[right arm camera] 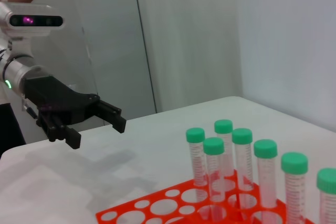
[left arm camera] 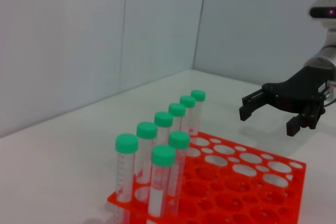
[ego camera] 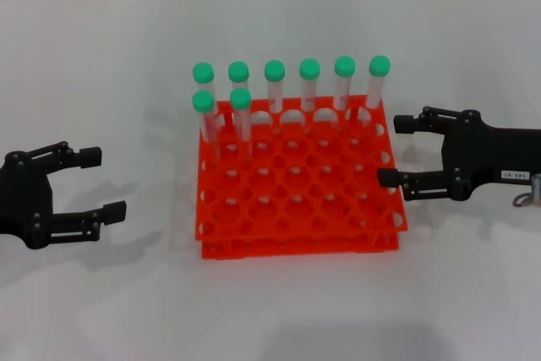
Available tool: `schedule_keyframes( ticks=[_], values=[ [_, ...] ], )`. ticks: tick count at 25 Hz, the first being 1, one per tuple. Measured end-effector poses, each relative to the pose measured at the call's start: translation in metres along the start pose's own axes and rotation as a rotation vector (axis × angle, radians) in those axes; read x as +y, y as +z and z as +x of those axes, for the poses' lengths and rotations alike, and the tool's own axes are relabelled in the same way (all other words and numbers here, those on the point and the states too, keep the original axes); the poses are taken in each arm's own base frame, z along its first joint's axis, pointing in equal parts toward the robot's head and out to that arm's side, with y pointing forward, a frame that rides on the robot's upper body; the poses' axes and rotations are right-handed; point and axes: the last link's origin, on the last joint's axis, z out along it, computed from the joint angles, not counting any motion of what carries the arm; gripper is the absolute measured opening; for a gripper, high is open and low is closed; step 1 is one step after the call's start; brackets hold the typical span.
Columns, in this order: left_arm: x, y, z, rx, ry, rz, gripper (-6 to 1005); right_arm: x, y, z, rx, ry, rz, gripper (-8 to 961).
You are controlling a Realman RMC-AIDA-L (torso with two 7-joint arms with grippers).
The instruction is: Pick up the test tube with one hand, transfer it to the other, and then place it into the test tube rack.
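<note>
The orange-red test tube rack stands in the middle of the white table. Several green-capped clear test tubes stand upright in it: one row along the far edge and two more in the second row at its left end. They look alike, and none is in a gripper or lying on the table. My left gripper is open and empty, left of the rack. My right gripper, with a white label, is open and empty at the rack's right edge. Each wrist view shows the other arm's gripper beyond the rack.
White walls close off the table's far side. The rack's near rows of holes hold nothing. Bare table lies in front of the rack and on both sides of it.
</note>
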Motion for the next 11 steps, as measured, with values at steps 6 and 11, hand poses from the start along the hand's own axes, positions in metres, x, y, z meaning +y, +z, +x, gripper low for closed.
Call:
schedule_keyframes(
  ticks=[6, 11],
  values=[
    [-0.0003, -0.0002, -0.0009, -0.015, 0.001, -0.005, 888, 0.0010, 0.0018, 0.0031, 0.010, 0.010, -0.007, 870],
    [-0.0011, -0.0007, -0.0012, -0.017, 0.000, 0.001, 888, 0.0022, 0.0040, 0.0041, 0.011, 0.012, -0.008, 870]
  ],
)
